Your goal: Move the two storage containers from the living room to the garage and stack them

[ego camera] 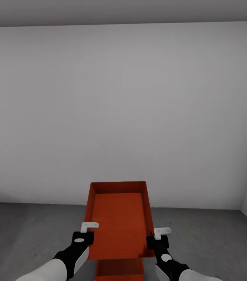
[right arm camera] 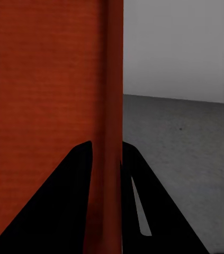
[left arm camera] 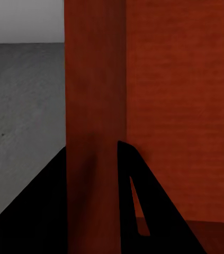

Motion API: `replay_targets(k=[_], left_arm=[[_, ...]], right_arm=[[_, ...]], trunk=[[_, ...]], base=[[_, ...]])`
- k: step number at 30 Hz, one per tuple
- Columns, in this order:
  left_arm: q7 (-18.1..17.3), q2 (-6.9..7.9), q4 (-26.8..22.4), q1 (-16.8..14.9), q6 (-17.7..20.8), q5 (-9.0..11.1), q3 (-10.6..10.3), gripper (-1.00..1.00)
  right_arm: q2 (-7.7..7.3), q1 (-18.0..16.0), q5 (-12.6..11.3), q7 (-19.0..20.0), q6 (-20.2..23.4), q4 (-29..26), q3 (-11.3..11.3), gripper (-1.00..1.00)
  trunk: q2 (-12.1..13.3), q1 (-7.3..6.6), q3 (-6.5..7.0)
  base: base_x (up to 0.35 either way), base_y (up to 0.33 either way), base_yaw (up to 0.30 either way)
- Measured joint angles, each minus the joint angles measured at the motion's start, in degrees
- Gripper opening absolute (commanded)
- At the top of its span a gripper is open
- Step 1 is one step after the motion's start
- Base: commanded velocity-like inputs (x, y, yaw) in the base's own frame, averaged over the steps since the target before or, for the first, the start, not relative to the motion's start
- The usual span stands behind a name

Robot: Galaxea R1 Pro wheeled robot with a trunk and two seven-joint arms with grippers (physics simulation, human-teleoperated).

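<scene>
Head view: the held container (ego camera: 119,222) sits low centre, left gripper (ego camera: 85,232) and right gripper (ego camera: 159,238) at its side walls, above what seems the second container (ego camera: 119,270) at the bottom edge; concrete floor (ego camera: 30,230) around; lowering and release left. Left wrist view: jaws straddle the wall (left arm camera: 95,106), pinching it; right wrist view: likewise (right arm camera: 112,106).
</scene>
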Motion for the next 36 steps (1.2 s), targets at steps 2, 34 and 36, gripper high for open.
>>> replay_targets(k=[2,34,36], left_arm=[[0.01,-0.01,0.02,0.0,0.0,-0.02,0.03,-1.0],[0.0,-0.01,-0.08,-0.01,0.22,-0.22,0.11,-1.0],[0.01,-0.02,-0.17,-0.01,0.31,-0.29,0.12,-1.0]], right_arm=[[-0.01,0.0,-0.01,0.0,0.01,0.0,0.01,-1.0],[0.01,0.01,-0.07,0.03,0.08,0.0,-0.06,-1.0],[0.01,0.0,-0.1,0.05,0.07,0.01,-0.11,-1.0]], trunk=[[0.0,-0.01,0.0],[-0.01,-0.01,0.0],[-0.01,-0.01,0.0]], base=[[-0.049,-0.071,0.0],[-0.003,-0.004,0.0],[0.021,0.0,0.0]])
